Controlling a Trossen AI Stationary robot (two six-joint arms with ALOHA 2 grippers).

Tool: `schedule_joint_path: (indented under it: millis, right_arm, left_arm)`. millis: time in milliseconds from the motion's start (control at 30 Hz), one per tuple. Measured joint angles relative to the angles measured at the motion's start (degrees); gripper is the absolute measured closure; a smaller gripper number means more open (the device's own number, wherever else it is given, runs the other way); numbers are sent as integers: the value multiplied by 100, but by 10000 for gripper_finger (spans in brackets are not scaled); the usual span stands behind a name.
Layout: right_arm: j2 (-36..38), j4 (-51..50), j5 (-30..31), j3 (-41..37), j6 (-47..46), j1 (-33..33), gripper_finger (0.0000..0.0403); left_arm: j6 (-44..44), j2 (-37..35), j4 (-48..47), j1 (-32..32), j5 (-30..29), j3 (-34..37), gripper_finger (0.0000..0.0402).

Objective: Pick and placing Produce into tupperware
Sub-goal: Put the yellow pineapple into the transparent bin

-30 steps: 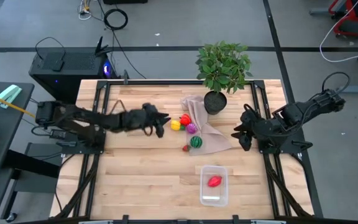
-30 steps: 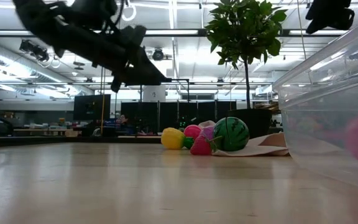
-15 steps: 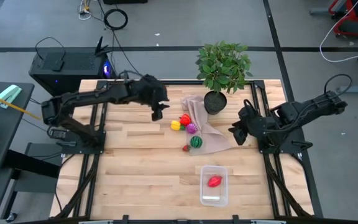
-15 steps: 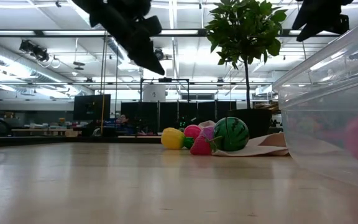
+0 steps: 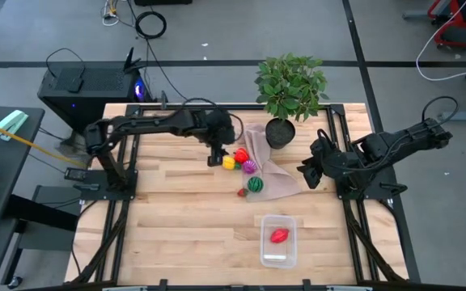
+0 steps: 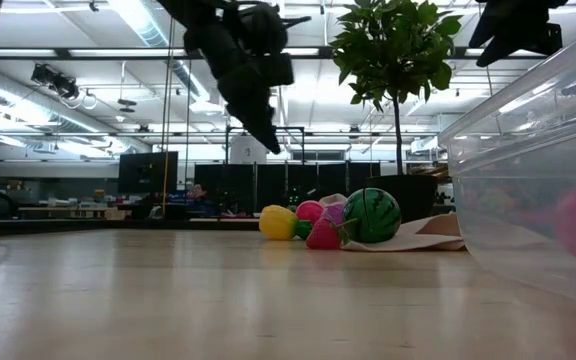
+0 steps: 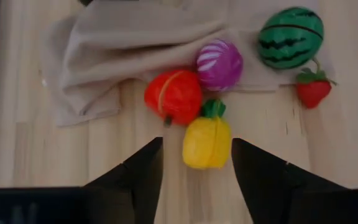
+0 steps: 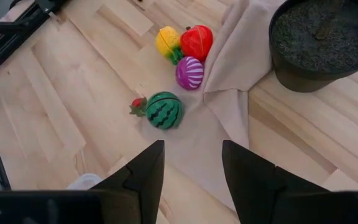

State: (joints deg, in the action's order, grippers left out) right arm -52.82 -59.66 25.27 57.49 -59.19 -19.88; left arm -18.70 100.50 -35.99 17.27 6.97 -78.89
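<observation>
**Left pincer lines up over the yellow piece**

Wooden slats form the surface [image 5: 176,234], and a beige cloth [image 5: 269,174] lies near the potted plant [image 5: 290,85]. On and beside this cloth sits the produce: a yellow piece [image 7: 207,142], a red one [image 7: 174,95], a purple striped ball [image 7: 219,63], a watermelon [image 7: 289,37] and a small strawberry [image 7: 313,90]. The left pincer [image 5: 214,156] hangs just above the yellow piece with its fingers spread to either side, probably so that it can descend and close on it. The tupperware [image 5: 278,240] waits well apart, nearer the front edge, already holding one red piece [image 5: 279,236]. The right pincer [image 5: 308,173] waits released at the right side, clear of the cloth.
</observation>
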Motion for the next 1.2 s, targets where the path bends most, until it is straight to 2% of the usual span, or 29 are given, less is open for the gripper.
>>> schedule_joint_path:
  millis: [133, 400, 633, 867, 1200]
  right_arm:
    - [2, 0, -22, 0, 26, 0, 235]
    - [2, -9, -49, 0, 219, 0, 235]
    - [4, -32, -178, 0, 332, 0, 235]
    - [4, -31, -263, 0, 388, 0, 235]
    - [4, -15, -285, 0, 378, 0, 235]
  left_arm:
    - [-22, 333, -185, -156, -299, -312, 161]
    - [-61, 757, -473, -345, -785, -326, 87]
    - [-113, 909, -503, -516, -834, -328, 39]
    - [-76, 1083, -551, -680, -886, -324, 11]
    - [29, 1362, -300, -701, -1057, -322, 3]
